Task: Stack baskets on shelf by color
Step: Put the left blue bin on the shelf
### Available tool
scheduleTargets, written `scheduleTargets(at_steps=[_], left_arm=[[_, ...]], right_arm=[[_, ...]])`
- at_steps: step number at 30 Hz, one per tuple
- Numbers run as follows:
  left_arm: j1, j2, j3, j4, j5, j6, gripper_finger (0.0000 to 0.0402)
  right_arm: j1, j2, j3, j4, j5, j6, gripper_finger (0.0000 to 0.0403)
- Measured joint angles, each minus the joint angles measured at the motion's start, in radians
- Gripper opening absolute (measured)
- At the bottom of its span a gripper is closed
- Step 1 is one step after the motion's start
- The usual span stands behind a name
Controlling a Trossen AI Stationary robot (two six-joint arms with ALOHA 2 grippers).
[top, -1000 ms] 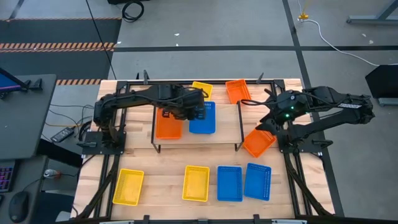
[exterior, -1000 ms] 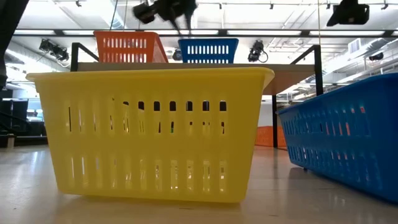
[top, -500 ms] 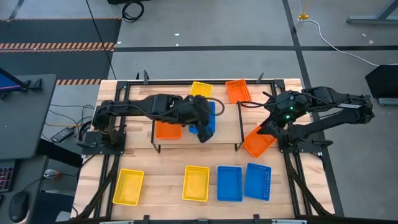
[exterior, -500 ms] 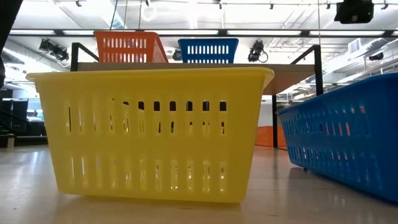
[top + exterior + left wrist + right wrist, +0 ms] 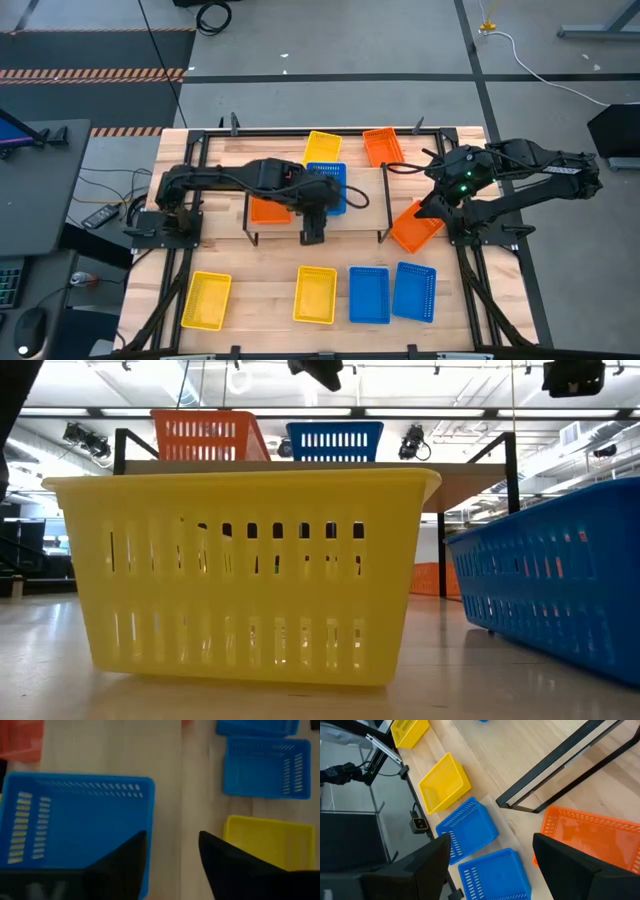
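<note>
Tabletop (image 5: 260, 265): three orange, three blue, three yellow baskets.

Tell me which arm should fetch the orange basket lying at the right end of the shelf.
Right. The right gripper hangs open just beside that orange basket, which shows at the right of its wrist view. The left gripper is open at the shelf's front edge near the blue basket, farther away.
</note>
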Motion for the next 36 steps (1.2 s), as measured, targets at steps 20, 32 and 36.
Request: scheduleTargets(at_steps=[20, 32, 36], left_arm=[[0.041, 0.090, 0.000, -0.055, 0.065, -0.050, 0.0168], [0.011, 0.089, -0.002, -0.105, 0.084, -0.157, 0.0047], [0.002, 0.087, 0.000, -0.140, 0.082, -0.193, 0.0021]], right_arm=[[0.000, -0.001, 0.000, -0.001, 0.000, -0.063, 0.0288], [0.000, -0.002, 0.000, 0.000, 0.000, -0.107, 0.0288], [0.000, -0.002, 0.000, 0.000, 0.000, -0.109, 0.0288]])
